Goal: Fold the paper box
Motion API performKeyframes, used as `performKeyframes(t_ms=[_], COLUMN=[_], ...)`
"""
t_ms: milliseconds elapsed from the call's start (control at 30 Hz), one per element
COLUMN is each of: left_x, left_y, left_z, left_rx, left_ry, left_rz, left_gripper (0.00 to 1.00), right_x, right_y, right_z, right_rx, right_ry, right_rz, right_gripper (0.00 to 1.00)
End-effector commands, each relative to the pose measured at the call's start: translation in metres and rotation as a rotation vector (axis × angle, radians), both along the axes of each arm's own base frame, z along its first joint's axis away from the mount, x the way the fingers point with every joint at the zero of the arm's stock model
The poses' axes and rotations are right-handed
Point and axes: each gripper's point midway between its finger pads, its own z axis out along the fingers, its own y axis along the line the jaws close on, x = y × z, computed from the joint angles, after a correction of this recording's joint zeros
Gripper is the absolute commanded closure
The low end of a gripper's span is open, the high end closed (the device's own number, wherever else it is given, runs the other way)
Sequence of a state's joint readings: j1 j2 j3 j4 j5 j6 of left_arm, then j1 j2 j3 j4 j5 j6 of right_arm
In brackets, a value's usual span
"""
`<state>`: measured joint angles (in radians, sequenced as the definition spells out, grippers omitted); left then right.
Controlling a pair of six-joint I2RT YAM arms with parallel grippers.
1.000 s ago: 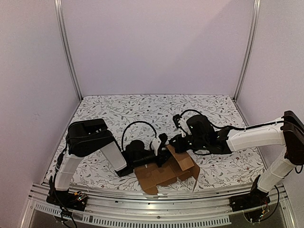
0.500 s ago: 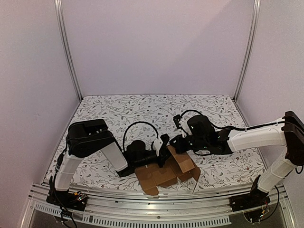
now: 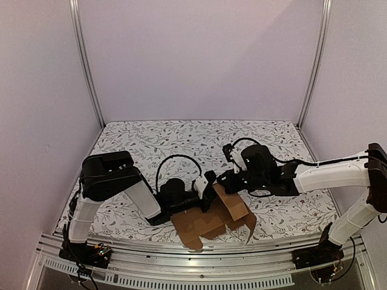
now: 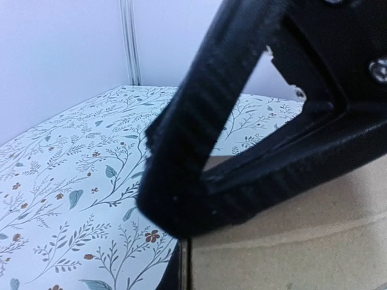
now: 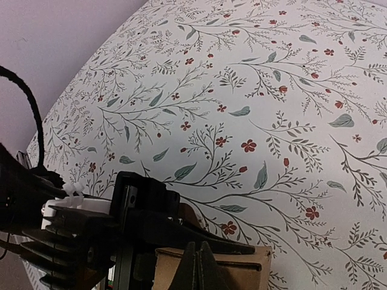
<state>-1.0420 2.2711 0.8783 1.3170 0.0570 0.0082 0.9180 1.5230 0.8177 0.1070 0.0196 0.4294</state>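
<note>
Paper box (image 3: 208,222): part-folded, lying on surface (image 3: 181,142) right beneath both hands, one flap raised between them.

Left hand (image 3: 208,181): jaws fully closed, fingertips against raised flap. Wrist view shows cardboard touching finger, but you cannot confirm a pinch.

Right hand (image 5: 199,267): closed, holding nothing, tips just above cardboard edge.

Likely step: setting the crease. Use left hand as anchor and press right hand's closed tips down along fold line. Go slowly, or sheet may slide toward surface's near edge.
</note>
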Motion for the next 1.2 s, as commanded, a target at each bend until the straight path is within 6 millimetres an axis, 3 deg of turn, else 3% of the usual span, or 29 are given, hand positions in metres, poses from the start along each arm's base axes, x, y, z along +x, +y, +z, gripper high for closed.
performKeyframes(t_ms=[0, 267, 467, 600, 800, 1167], left_x=[0.007, 0.030, 0.039, 0.046, 0.047, 0.037], left_y=[0.009, 0.037, 0.052, 0.061, 0.074, 0.081], left_z=[0.023, 0.031, 0.036, 0.028, 0.013, -0.002], left_rx=[-0.012, 0.017, 0.094, 0.119, 0.158, 0.155], left_ry=[-0.046, -0.042, -0.030, 0.043, 0.143, 0.235], left_rz=[0.088, 0.297, 0.445, 0.528, 0.628, 0.672], left_gripper=[1.00, 1.00, 1.00, 1.00, 1.00, 1.00], right_x=[-0.008, -0.022, -0.030, -0.032, -0.024, -0.006], right_y=[-0.015, -0.040, -0.056, -0.060, -0.062, -0.059], right_z=[0.013, 0.036, 0.048, 0.052, 0.046, 0.014], right_rx=[-0.008, -0.024, -0.017, -0.010, -0.059, -0.149], right_ry=[0.005, 0.025, 0.044, 0.067, 0.086, 0.110], right_rz=[-0.014, -0.053, -0.085, -0.109, -0.158, -0.234], right_gripper=[0.98, 0.85, 0.83, 0.85, 1.00, 1.00])
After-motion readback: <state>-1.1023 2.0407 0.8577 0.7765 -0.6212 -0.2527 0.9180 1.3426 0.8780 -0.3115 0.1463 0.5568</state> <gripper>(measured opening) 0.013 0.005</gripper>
